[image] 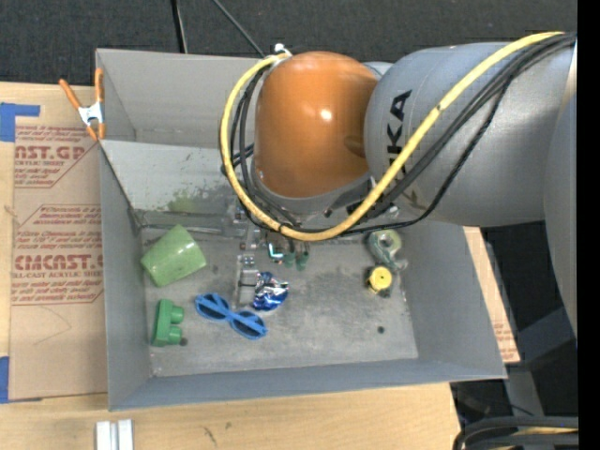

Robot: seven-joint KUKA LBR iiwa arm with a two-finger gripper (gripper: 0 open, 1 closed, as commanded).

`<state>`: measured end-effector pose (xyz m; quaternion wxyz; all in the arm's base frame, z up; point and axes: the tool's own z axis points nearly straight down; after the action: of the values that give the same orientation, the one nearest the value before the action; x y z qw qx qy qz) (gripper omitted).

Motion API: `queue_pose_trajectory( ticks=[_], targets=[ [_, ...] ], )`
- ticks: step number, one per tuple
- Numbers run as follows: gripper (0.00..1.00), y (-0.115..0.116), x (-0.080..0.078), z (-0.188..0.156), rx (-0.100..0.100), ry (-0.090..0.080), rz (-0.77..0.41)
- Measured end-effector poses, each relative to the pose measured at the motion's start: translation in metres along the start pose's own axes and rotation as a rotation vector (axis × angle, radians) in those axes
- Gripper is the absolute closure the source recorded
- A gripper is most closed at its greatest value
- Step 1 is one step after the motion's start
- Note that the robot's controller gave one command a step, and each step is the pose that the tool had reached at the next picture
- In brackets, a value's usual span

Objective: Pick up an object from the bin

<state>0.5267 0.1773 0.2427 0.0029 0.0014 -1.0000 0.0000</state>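
Nearest lay the blue plastic spectacles (pixel 230 315), then a crumpled blue-and-white foil scrap (pixel 271 294) midway across the grey metal bin (pixel 281 368). The claw (pixel 250 268) stood just beside that scrap (how far it gaped, I could not tell), under the arm's orange cover (pixel 309 125).

In the bin (pixel 281 368), a cup (pixel 173 256) is laid on its side at the left, towards the back. A studded block (pixel 169 323) is set just before it, in the front left corner. To the right of the block a pair of toy spectacles (pixel 231 316) is laid flat, and a crumpled wrapper (pixel 270 293) is found just beside its right end, slightly behind. Well apart, at the right, a small round piece (pixel 379 278) is placed just before a ring-shaped piece (pixel 384 245). The arm (pixel 309 125) is held over the bin's back middle, with the wrapper just before its lower end.
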Motion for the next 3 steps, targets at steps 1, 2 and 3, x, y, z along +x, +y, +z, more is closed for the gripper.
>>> queue_pose_trajectory(
  ticks=[1,2,3],
  targets=[
    [0.00,-0.061,0.038,0.110,0.001,0.001,-0.293],
    [0.00,-0.058,0.004,0.176,0.000,-0.003,-0.283],
    [1.00,-0.058,0.002,0.172,-0.001,-0.008,-0.283]
  ],
)
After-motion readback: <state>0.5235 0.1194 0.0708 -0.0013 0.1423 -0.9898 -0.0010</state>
